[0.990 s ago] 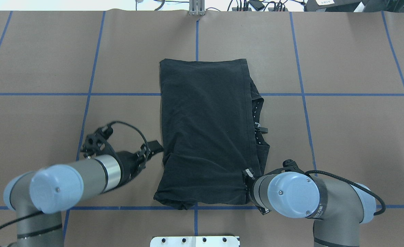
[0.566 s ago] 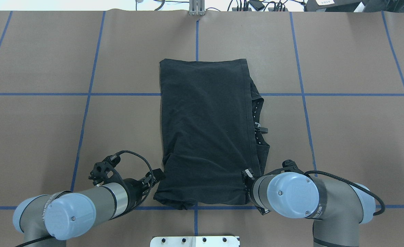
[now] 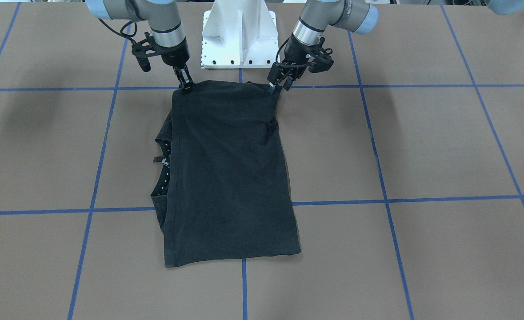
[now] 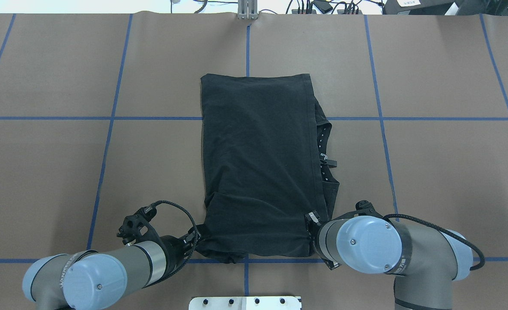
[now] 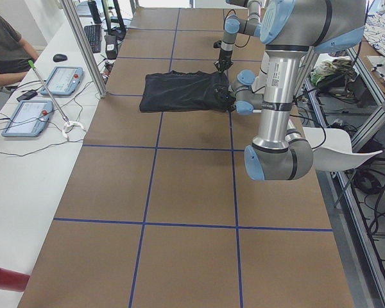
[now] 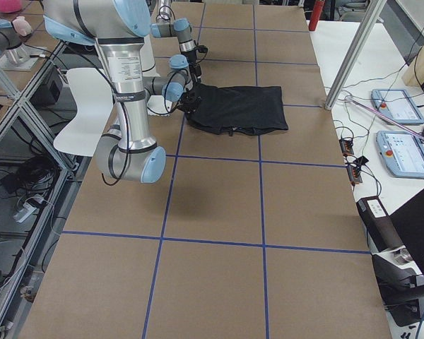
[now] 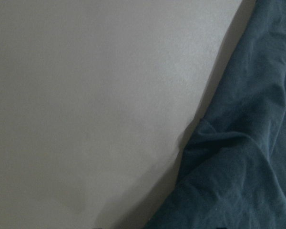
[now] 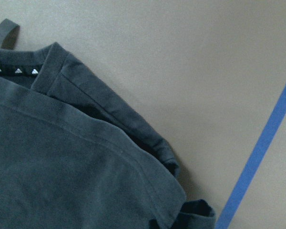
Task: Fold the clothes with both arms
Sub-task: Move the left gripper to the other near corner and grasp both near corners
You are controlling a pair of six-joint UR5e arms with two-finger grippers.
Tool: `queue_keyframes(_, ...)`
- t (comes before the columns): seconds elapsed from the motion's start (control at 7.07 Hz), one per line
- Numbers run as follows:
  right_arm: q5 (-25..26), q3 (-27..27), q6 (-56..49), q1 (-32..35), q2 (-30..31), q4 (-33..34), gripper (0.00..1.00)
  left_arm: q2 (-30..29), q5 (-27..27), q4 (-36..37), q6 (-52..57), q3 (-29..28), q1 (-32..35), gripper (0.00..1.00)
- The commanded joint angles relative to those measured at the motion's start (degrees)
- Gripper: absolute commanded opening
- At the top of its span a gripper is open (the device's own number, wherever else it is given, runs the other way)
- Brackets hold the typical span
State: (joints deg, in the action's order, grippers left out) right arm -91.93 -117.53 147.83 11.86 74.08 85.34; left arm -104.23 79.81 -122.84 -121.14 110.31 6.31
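Tabletop (image 4: 42,172), brown paper ruled with blue tape, fills the overhead frame. At its centre lies the black T-shirt (image 4: 258,163), plain side up, folded into a long rectangle running from upper centre to lower centre. Left arm (image 4: 107,267) enters at lower left and right arm (image 4: 366,243) at lower right, each reaching a bottom corner of the cloth.

In the front-facing view those corners sit at the top. There the right gripper (image 3: 185,85) has its fingers drawn close on the corner at upper left and looks to be pinching the hem. The left gripper (image 3: 278,86), right of upper centre, shows its fingers apart at the other corner, holding nothing you can see. Collar (image 4: 325,142) and a small loop tag (image 4: 330,162) peek out along the shirt's right edge in the overhead frame.

Expect light, limp cotton: it will likely sag between two grips, drag on the paper and let its layers slide apart. Take hold right at the two corners, through every layer, and lift both evenly so the fold comes over square.
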Motion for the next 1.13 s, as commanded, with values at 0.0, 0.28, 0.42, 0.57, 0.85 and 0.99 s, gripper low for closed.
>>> queue_keyframes(0.0,0.0,-0.5,-0.1,0.1,0.0,0.0,0.00,-0.2,0.0,0.0,-1.6,-0.4,-1.3,0.36)
queue_keyframes(0.28,0.0,-0.5,-0.2,0.1,0.2,0.0,0.00,-0.2,0.1,-0.1,-1.6,0.7,-1.2,0.00)
queue_keyframes(0.42,0.0,-0.7,-0.4,0.1,0.5,0.0,0.00,-0.1,0.0,-0.1,-1.6,2.6,-1.0,0.00)
queue_keyframes(0.57,0.0,-0.7,-0.4,0.1,0.6,-0.1,0.00,0.1,0.1,-0.1,-1.6,3.9,-0.8,0.00)
queue_keyframes(0.85,0.0,-2.9,-0.4,0.2,1.9,0.0,0.00,1.6,0.0,0.0,-1.6,7.9,-0.6,0.00)
queue_keyframes(0.99,-0.4,-5.0,-0.1,0.1,3.4,0.0,0.00,2.0,0.0,0.1,-1.7,9.9,-1.1,0.00)
